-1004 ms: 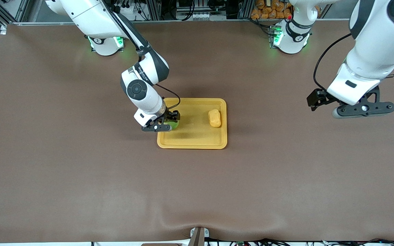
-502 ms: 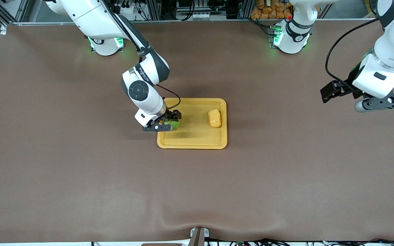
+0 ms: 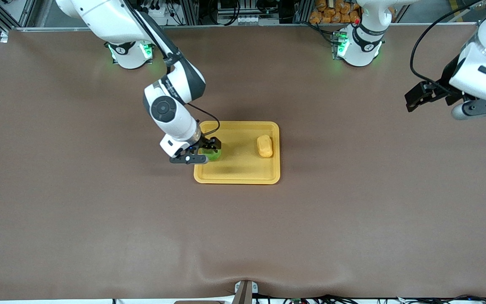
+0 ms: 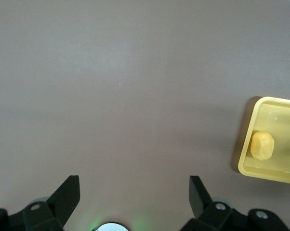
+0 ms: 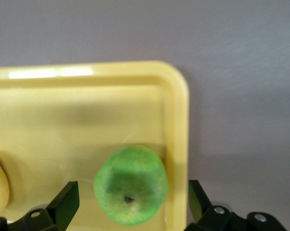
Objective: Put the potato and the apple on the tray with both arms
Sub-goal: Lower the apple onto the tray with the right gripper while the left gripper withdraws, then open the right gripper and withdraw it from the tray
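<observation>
Round green apple [image 5: 131, 185] is sitting on the yellow tray [image 3: 243, 173] by the right arm's end, right gripper [image 5: 130, 204] spread open over it. Lumpy yellow-orange potato [image 3: 264, 146] is lying at the tray's left-arm end. Left gripper [image 4: 134, 197] is hanging open over bare counter [image 3: 352, 219].

The front view looks down from high across the table [image 3: 99, 219], facing both arm bases along its top edge. The left wrist view looks down from well above the bare tabletop, catching the tray [image 4: 275, 174] at its edge. The right wrist view looks down from close above the same tray [image 5: 176, 103], which all three views share.
</observation>
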